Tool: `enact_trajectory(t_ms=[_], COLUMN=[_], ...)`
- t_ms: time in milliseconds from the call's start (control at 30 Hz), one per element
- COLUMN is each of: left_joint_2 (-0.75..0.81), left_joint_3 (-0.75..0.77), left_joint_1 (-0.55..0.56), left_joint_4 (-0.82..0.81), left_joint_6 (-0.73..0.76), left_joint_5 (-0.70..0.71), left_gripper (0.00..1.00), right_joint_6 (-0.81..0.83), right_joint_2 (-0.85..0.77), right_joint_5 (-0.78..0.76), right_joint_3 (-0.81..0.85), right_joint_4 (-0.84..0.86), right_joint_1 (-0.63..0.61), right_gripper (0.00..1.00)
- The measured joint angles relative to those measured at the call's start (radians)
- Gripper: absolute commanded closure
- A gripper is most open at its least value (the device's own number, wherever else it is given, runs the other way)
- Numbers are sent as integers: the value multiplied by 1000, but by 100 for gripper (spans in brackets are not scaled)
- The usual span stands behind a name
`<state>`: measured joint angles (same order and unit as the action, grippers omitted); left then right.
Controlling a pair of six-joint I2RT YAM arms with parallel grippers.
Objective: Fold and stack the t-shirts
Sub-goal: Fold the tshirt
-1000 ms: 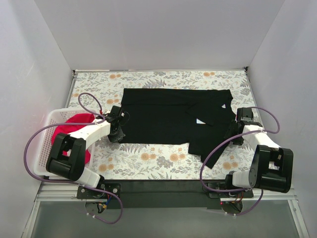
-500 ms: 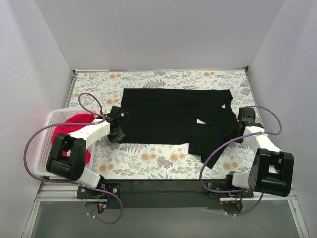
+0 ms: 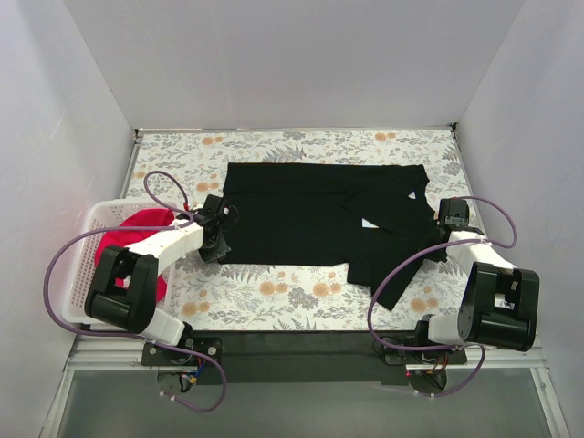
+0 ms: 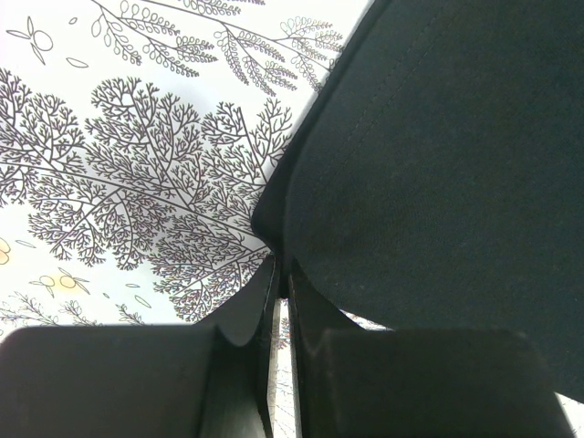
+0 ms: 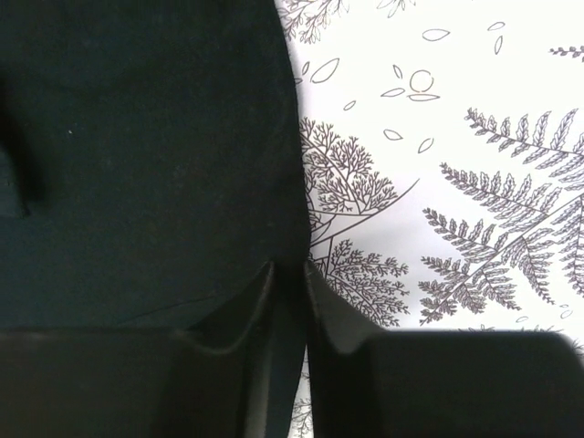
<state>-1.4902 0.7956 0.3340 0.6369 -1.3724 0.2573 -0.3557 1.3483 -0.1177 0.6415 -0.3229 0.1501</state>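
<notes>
The black t-shirt (image 3: 310, 214) lies spread across the flowered table, with one flap folded over near its white label (image 3: 370, 223). My left gripper (image 3: 219, 245) is shut on the shirt's left edge; in the left wrist view its fingertips (image 4: 281, 278) pinch the hem of the black cloth (image 4: 438, 164). My right gripper (image 3: 437, 235) is at the shirt's right edge. Its fingers (image 5: 290, 274) are closed with black cloth (image 5: 137, 155) between them. The red-pink t-shirt (image 3: 128, 242) lies bunched in the basket at the left.
The white lattice basket (image 3: 87, 265) stands at the table's left edge beside the left arm. White walls close in the back and both sides. One black sleeve (image 3: 392, 283) trails toward the near right.
The right gripper's fingers have closed in on the shirt's right edge, and that arm has shifted slightly. The left gripper and the shirt have not moved.
</notes>
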Motion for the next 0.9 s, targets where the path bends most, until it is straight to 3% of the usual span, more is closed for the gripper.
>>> enact_trajectory(t_ms=[33,100,433,567,900], left_joint_2=[0,2,105,104,-116], left_joint_3=[0,-2,-10,51,299], left_joint_1=[0,0,-4,-47,-130], left_joint_4=[0,0,27,36,29], left_joint_6=[0,-2,-23,-14,15], left_joint_5=[0,0,-18,-44,-91], left_gripper=[100,100,100,100,100], right_joint_6=[-2,-5,-31,-42,-53], right_joint_2=[0,0,-107,-103,90], right_joint_5=[4,13,-37,-35,-12], right_joint_3=[-3,-5,-11,64,286], right_joint_4=[8,16,-61,-99,-125], right_joint_1=[3,5,19,20,20], right_gripper=[91,99,99,99,99])
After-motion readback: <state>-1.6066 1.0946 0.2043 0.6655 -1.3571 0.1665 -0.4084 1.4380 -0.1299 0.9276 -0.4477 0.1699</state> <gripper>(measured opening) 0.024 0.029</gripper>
